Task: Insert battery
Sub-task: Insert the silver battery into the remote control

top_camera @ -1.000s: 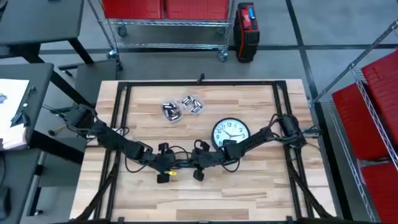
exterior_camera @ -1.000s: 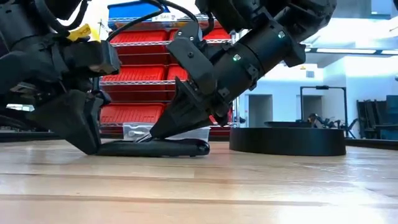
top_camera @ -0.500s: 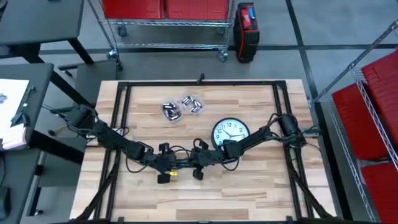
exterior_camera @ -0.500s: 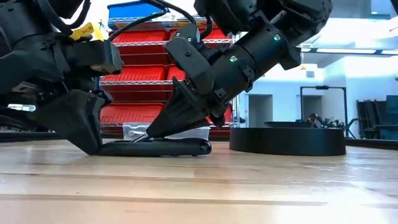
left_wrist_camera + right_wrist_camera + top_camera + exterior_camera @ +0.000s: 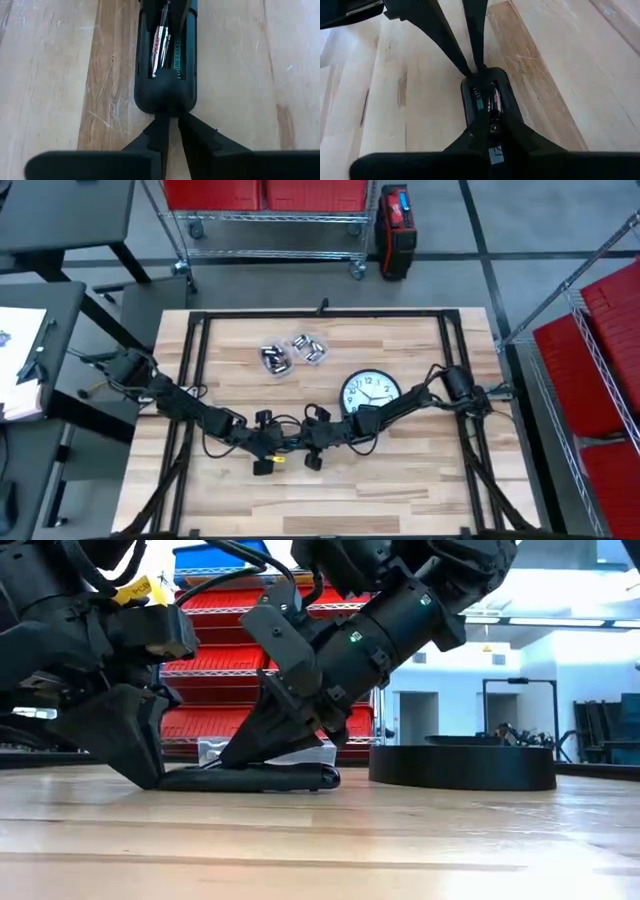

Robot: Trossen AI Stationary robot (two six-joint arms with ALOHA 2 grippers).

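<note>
High view: the left hand, fingers nearly closed with nothing between them, braces one end of the remote lying on the desk. The right hand, closed on the battery, should press it flat into the open bay. Farther back, two clear tubs hold spare batteries.

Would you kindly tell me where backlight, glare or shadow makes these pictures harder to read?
Low view: the bright room behind silhouettes the left gripper, the right gripper and the flat black remote control between them. Left wrist view: the silver battery in the remote's open bay catches a streak of glare. High view: even light, with the round white-faced wall clock plainly legible.
</note>
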